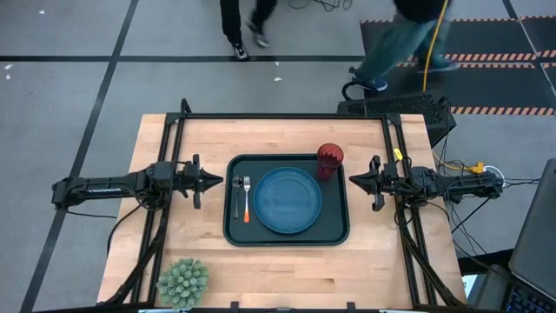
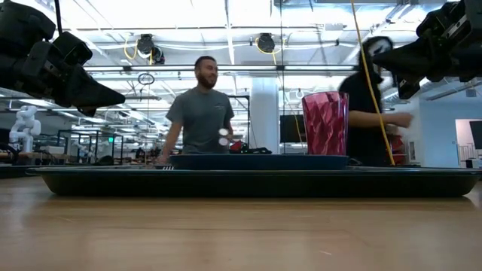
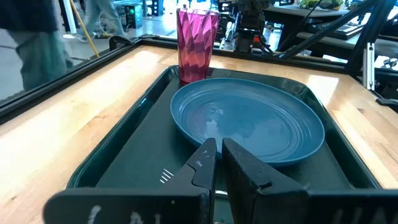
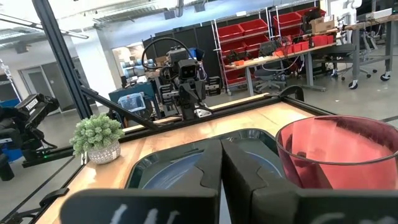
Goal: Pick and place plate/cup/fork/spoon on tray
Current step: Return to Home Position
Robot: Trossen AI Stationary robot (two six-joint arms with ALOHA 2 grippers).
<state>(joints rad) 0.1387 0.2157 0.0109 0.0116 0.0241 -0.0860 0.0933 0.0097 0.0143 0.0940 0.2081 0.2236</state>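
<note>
**All 4 pieces on the tray, both my claws shut and empty**

The tray [image 1: 336, 229] lies in the middle of the worktop [image 1: 278, 274]. The plate [image 1: 288, 201] sits flat at its centre. The cup [image 1: 329, 160] stands upright in the tray's far right corner, just beside the plate's rim; I cannot tell whether they touch. In the strip left of the plate, the spoon [image 1: 238, 198] and fork [image 1: 248, 202] lie side by side. The spoon is nearer the tray's left rim, the fork between it and the plate. The fork's tines point to the far edge, its orange handle to the near edge.

My left claw [image 1: 221, 182] hangs above the worktop just off the tray's left rim, tips aimed at the tray, fingers pressed together on nothing. My right claw [image 1: 352, 181] mirrors it off the right rim, near the cup, also pinched shut and empty.

A small plant [image 1: 182, 283] stands at the worktop's near left corner. 2 people [image 2: 197, 113] are in the room beyond.
</note>
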